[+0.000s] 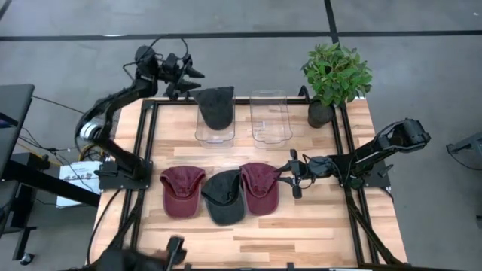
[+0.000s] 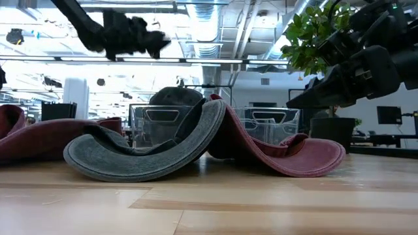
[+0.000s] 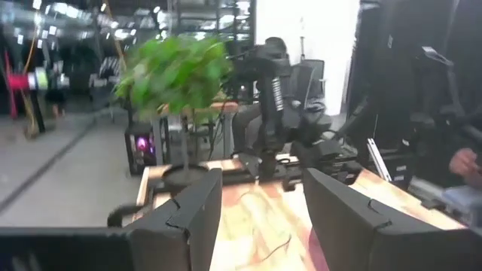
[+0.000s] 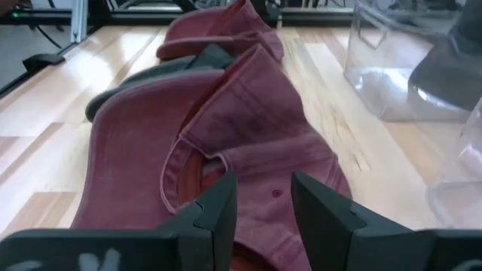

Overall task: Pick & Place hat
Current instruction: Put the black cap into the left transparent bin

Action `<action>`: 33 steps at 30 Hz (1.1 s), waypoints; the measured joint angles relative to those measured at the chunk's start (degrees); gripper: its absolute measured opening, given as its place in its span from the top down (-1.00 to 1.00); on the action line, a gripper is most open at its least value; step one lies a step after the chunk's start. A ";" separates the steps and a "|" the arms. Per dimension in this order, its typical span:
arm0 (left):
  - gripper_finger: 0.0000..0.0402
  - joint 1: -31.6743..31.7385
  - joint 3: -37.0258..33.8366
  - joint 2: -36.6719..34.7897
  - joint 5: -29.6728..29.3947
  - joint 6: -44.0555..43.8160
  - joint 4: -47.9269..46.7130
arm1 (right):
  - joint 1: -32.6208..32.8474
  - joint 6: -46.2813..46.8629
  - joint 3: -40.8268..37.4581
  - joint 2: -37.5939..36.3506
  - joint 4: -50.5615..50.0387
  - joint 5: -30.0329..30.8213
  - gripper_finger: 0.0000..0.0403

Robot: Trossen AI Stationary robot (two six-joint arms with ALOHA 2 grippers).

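A dark hat lies crown-up in the left of two clear bins at the table's far side. My left gripper hangs open and empty in the air, above and just left of that bin, pointing level toward the right. Three hats lie in a row near the table's middle: maroon, dark grey and maroon. They overlap each other. My right gripper is open, low at the right maroon hat's right-hand edge, with its fingers apart over the cloth. My right gripper comes at the right maroon hat's right-hand edge from the table's right, slanting slightly down. Its two fingers stand apart above the cloth. Whether they touch the hat I cannot tell. The hat lies on the table.
The right clear bin holds nothing. A potted plant stands at the far right corner. Black frame rails run along both sides of the wooden table. Bare wood lies along the near edge.
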 joint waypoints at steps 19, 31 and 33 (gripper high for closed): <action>0.07 -25.92 -15.25 -23.00 -39.55 26.36 -34.65 | 0.00 -2.45 0.00 -6.97 -4.53 0.01 0.41; 0.07 -50.72 -21.77 -23.02 -67.18 18.49 -38.71 | 2.88 -0.86 0.00 -11.74 -10.99 0.19 0.41; 0.07 -55.01 -23.23 -23.07 -72.41 14.22 -38.83 | 4.97 -0.26 0.00 -11.74 -10.44 2.15 0.41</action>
